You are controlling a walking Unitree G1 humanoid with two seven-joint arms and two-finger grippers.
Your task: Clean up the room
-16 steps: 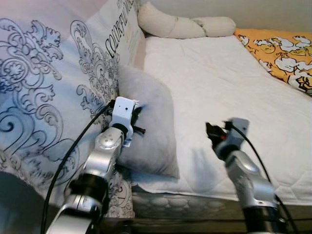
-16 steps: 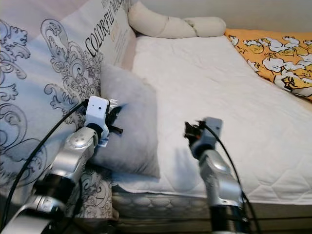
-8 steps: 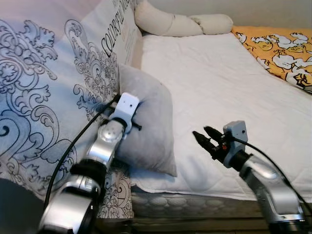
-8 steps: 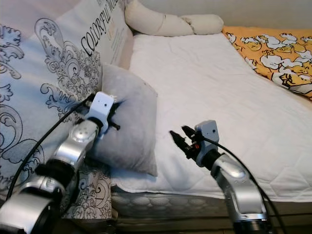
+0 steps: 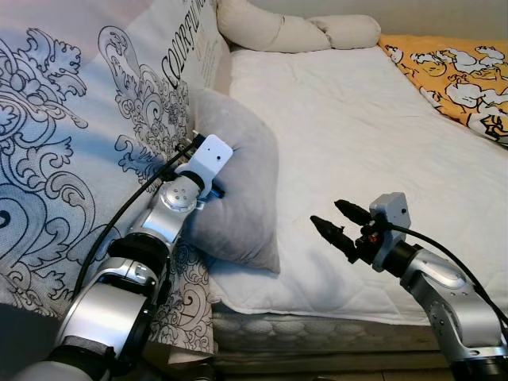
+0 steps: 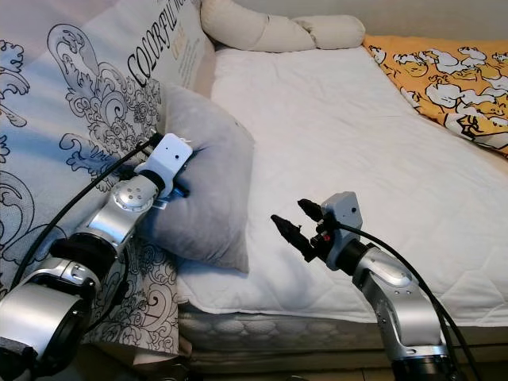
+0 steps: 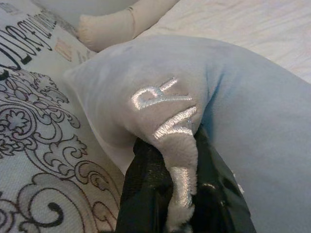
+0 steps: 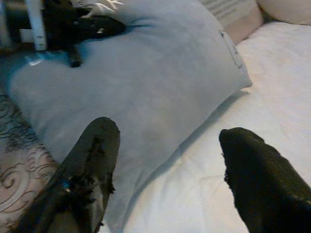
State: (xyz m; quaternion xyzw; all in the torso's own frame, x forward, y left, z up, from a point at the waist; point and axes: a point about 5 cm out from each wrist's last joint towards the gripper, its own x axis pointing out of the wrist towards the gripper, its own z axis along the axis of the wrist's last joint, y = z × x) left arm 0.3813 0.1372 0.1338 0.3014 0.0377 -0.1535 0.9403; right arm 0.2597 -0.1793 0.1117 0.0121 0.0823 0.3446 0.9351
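At inspection, the grey pillow (image 5: 238,190) stood on edge at the left margin of the bed (image 5: 357,119), leaning against the large patterned cushion (image 5: 71,143) printed with scrollwork and lettering. The left claw (image 7: 170,194) was closed on a fold at the pillow's edge nearest the patterned cushion; the left wrist view showed the black fingers (image 7: 146,194) pinching plush fabric bearing silver embroidered letters, a detail the head views did not resolve. The right claw (image 5: 337,225) hung over the white mattress cover just beside the pillow, fingers spread apart and holding nothing, pointed toward the pillow. The right wrist view showed the pillow's broad face between the two fingertips (image 8: 92,160), with the left claw at its far edge, and a small outlined patch near one corner. To the right of the pillow the mattress surface lay broad and unobstructed as far as the orange cartoon-print blanket (image 5: 452,71) along the far right side. A long cream bolster (image 5: 294,32) lay across the head of the bed. The mattress's near edge ran below both arms.
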